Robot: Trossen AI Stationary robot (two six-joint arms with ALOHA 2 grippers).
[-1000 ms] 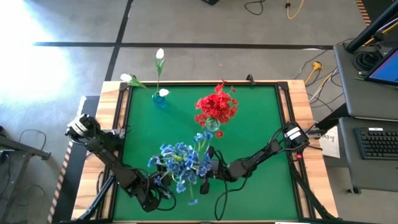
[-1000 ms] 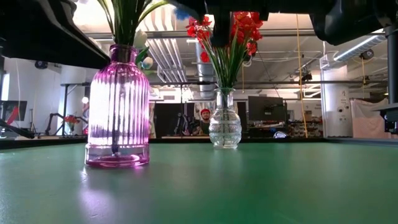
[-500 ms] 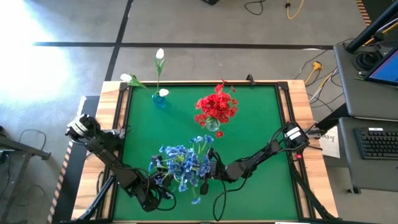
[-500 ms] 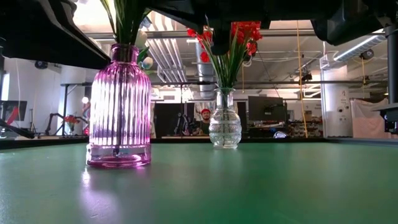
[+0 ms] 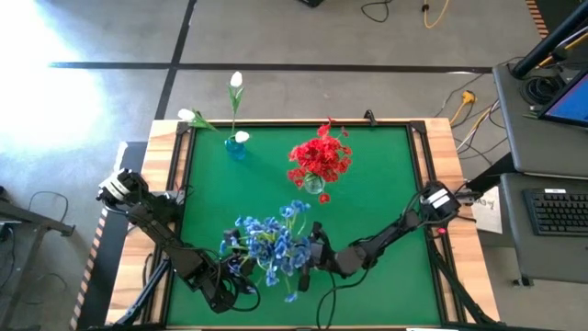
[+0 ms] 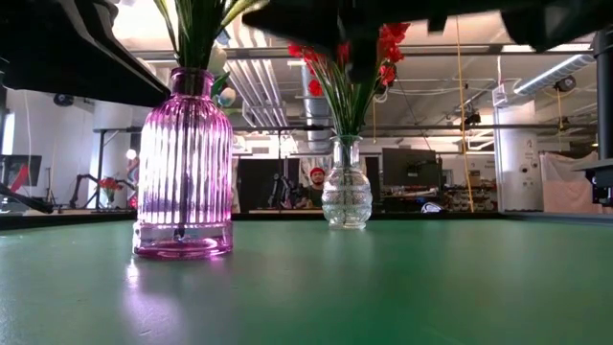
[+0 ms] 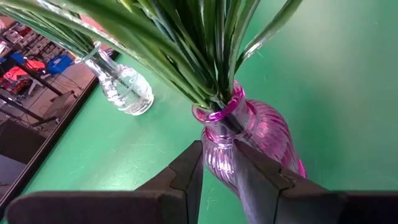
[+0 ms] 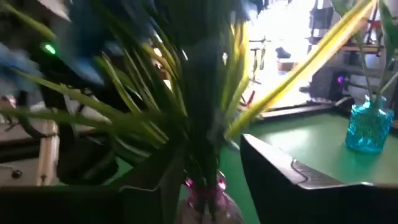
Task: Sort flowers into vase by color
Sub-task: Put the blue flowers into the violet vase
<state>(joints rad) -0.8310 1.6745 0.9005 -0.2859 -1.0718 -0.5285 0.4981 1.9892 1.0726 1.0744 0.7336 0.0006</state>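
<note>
While left end effector [image 7: 217,180] grips pink vase [image 7: 249,140] — blue flowers [image 5: 271,244] inside; right end effector [image 8: 211,168] released.

Bright, even light from above. Sun glare whitens the floor [image 5: 55,64]. The right wrist view is blurred.

Partly readable text on a white paper sign at the table's right edge.

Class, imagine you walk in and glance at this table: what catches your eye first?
Probably the blue flowers bursting from the pink vase near the front edge of the green table, with the left gripper clamped on the vase's neck. Farther back, red flowers fill a clear vase.
</note>
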